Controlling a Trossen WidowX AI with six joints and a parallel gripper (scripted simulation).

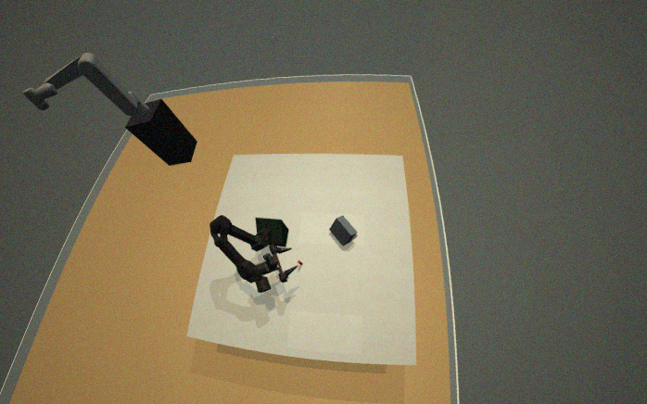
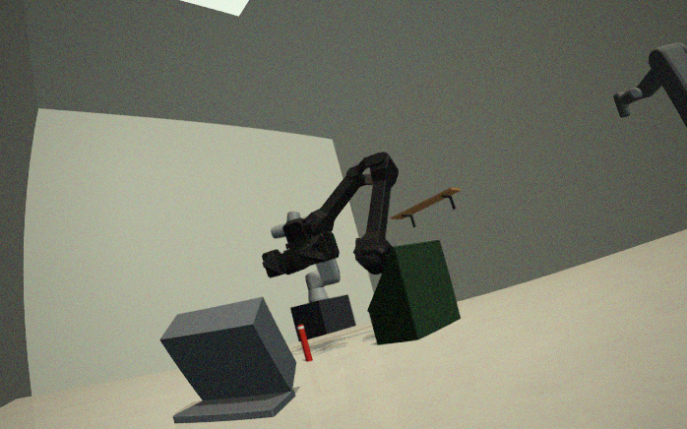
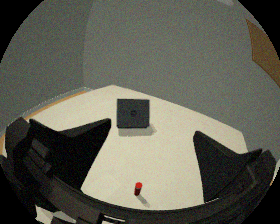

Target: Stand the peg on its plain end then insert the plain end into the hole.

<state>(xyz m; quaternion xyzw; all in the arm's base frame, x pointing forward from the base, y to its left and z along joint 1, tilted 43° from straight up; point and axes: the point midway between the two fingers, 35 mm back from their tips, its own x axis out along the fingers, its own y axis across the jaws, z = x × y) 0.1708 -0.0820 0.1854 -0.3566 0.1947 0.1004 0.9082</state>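
Note:
The red peg [image 1: 299, 262] [image 2: 305, 343] [image 3: 138, 189] stands upright on the table, its white-banded end up in the exterior view. Nothing touches it. My gripper [image 1: 295, 257] [image 2: 267, 265] [image 3: 154, 129] is wide open and empty. It is raised above the table, higher than the peg's top, and the peg shows low between the spread fingers in the wrist view. The dark grey sloped panel [image 1: 340, 233] [image 2: 228, 362] [image 3: 123, 120] stands beyond the peg. Its hole [image 3: 133, 113] shows in the middle of its face in the wrist view.
A dark green block [image 1: 273, 231] [image 2: 426, 292] stands beside the arm's base. A grey arm on a black pedestal [image 1: 165, 135] is at the far left in the top view. A wooden shelf [image 2: 426, 203] hangs on the wall in the exterior view.

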